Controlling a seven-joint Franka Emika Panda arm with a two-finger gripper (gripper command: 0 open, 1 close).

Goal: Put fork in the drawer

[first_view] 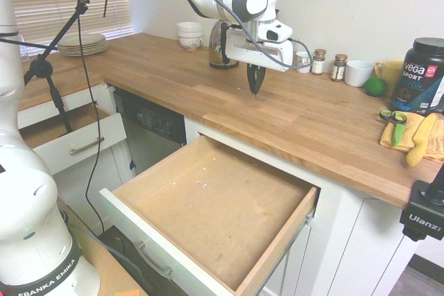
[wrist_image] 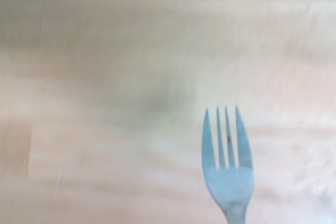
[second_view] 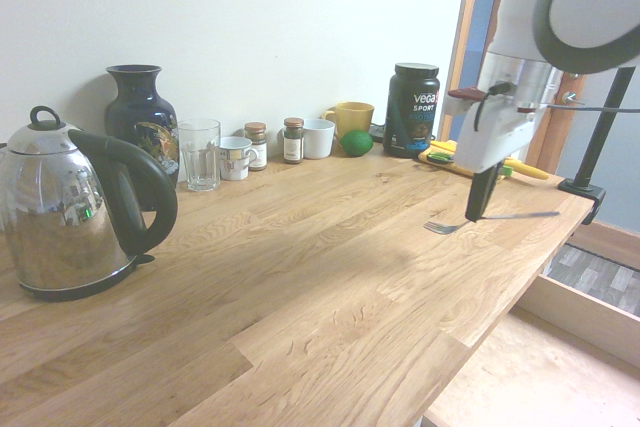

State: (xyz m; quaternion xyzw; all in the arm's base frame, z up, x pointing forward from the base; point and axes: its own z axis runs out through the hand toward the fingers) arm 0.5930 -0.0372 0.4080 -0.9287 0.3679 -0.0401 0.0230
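My gripper (first_view: pixel 254 86) hangs over the wooden countertop, behind the open drawer's back left corner, and is shut on the fork (second_view: pixel 442 226). The slim grey fork lies level a little above the counter, gripped near mid-handle. In the second exterior view the gripper (second_view: pixel 477 213) has the tines sticking out to its left and the handle to its right. The wrist view shows the fork's tines (wrist_image: pixel 227 153) over blurred wood. The drawer (first_view: pixel 208 220) is pulled out wide below the counter edge, its light brown bottom bare, with a white front and a bar handle.
A smaller drawer (first_view: pixel 76 142) stands open at the left. A steel kettle (first_view: pixel 223 45) is just behind the gripper, with bowls (first_view: pixel 189 35) and plates (first_view: pixel 83 43) further left. Spice jars, cups, a black tub (first_view: pixel 424 74) and green-handled scissors (first_view: pixel 393 117) on a yellow cloth line the right.
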